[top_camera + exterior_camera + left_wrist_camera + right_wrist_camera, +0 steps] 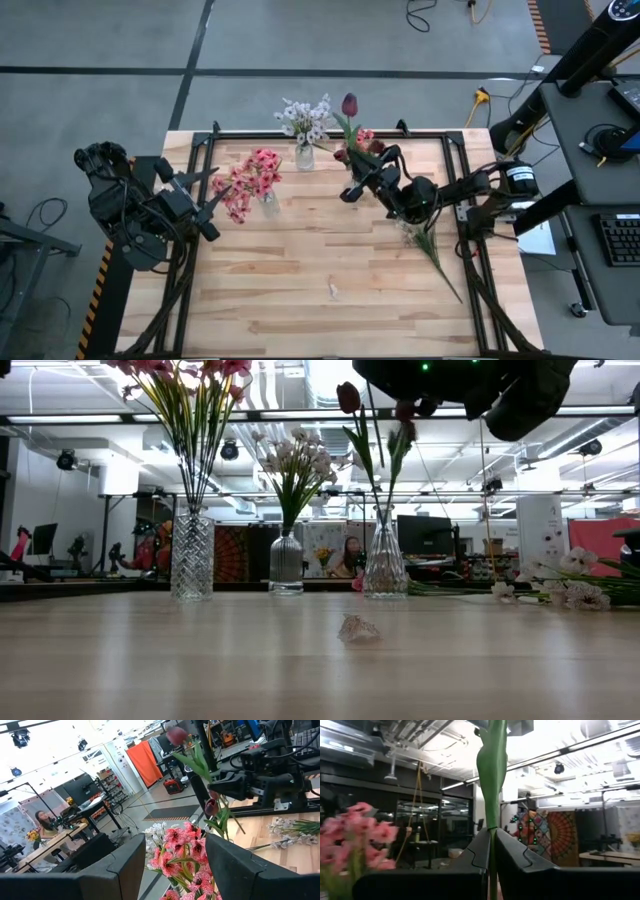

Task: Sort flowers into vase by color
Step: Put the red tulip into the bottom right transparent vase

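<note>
Sorting so far: three glass vases stand in a loose row on the wooden surface [300, 290].
Left vase [192, 556]: cut glass, holding the pink flowers [250, 180], which fan out above its rim.
Middle vase [286, 563]: narrow clear glass, holding the white-lilac flowers [305, 116].
Right vase [385, 565]: clear glass, holding dark red tulips [349, 104] on long green stalks; one bloom stands tall, others sit lower among the leaves.
Loose flowers [430, 245]: a bunch of white-blossomed stems lies flat on the surface near its right edge, beside the right arm.
Small scrap [332, 291]: a pale bit lies alone on the bare wood toward the front.
Right hand [350, 190]: reached in over the right vase, fingers pressed together on a green tulip stalk [491, 775] that runs upright between them.
Left hand [215, 200]: hanging at the surface's left side, pointed at the pink flowers, fingers apart and holding nothing.
Background: a person [351, 555] sits at a desk far behind the vases.
</note>
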